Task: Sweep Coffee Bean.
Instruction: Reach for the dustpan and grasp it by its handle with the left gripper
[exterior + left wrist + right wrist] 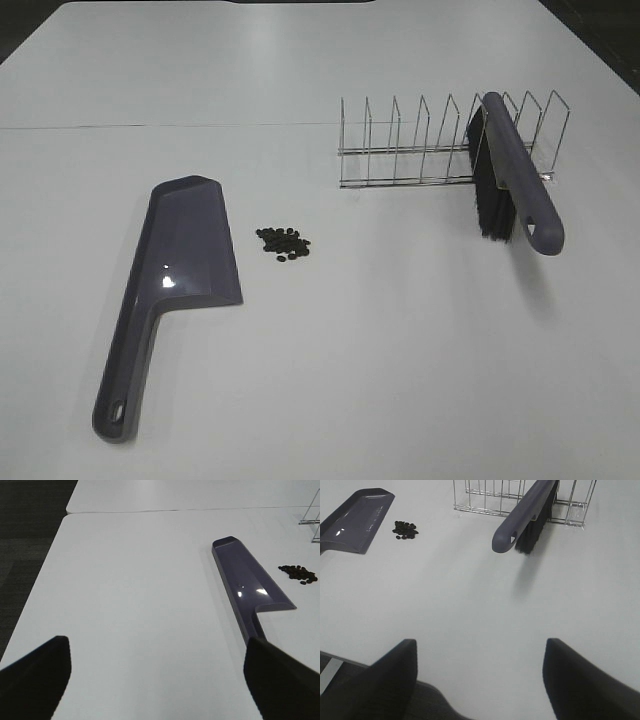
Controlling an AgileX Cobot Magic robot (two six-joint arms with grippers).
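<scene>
A small cluster of dark coffee beans (284, 242) lies on the white table, just right of a purple-grey dustpan (180, 262) that lies flat with its handle toward the front. The beans also show in the left wrist view (299, 573) and the right wrist view (405, 529). A purple-grey brush (515, 175) with black bristles rests in a wire rack (440, 145). Neither gripper shows in the exterior high view. My left gripper (160, 672) is open and empty, well short of the dustpan (252, 580). My right gripper (480, 672) is open and empty, short of the brush (527, 512).
The wire rack (520, 495) stands at the back right. A seam (160, 126) runs across the table behind the dustpan. Dark floor (25, 545) lies past the table's left edge.
</scene>
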